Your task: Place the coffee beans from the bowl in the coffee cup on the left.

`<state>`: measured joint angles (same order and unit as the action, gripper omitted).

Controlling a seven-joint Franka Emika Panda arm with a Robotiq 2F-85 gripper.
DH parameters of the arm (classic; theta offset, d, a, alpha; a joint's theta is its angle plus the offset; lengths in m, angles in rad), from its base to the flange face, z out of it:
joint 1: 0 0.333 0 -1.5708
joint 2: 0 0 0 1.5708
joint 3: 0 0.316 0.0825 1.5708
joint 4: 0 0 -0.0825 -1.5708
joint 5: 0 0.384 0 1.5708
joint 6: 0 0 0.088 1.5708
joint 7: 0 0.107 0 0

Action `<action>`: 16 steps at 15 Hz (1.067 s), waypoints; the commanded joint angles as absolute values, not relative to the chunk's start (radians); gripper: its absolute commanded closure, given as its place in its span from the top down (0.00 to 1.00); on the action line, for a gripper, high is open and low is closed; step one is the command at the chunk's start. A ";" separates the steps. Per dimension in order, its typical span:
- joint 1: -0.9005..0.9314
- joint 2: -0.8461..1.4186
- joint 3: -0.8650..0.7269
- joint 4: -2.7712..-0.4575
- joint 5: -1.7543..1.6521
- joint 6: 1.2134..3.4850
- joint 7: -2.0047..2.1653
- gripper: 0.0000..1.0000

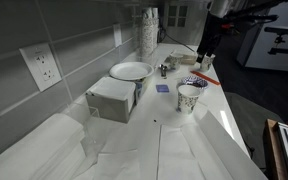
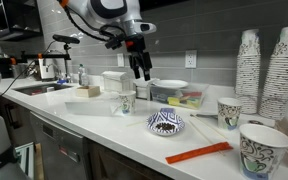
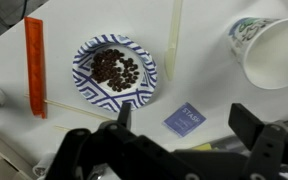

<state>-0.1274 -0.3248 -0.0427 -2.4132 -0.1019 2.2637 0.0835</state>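
The bowl is a shallow round dish with a blue-and-white patterned inside, and the dark coffee beans lie heaped in its middle. It shows in both exterior views. The coffee cup, white paper with a dark speckled wall, stands upright and apart from the bowl, and shows in both exterior views. My gripper is open and empty. It hangs well above the counter, between bowl and cup in the second exterior view and beyond the bowl in the first.
A blue tea bag lies below my jaws. An orange stick lies beside the bowl. A white plate and a white box stand by the wall. More cups and cup stacks are further along the counter.
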 commanded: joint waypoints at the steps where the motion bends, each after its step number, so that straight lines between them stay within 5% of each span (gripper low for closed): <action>1: -0.161 -0.233 -0.066 -2.430 -0.154 2.343 0.117 1.00; 16: -0.130 0.062 -0.086 -2.362 -0.212 2.520 0.230 1.00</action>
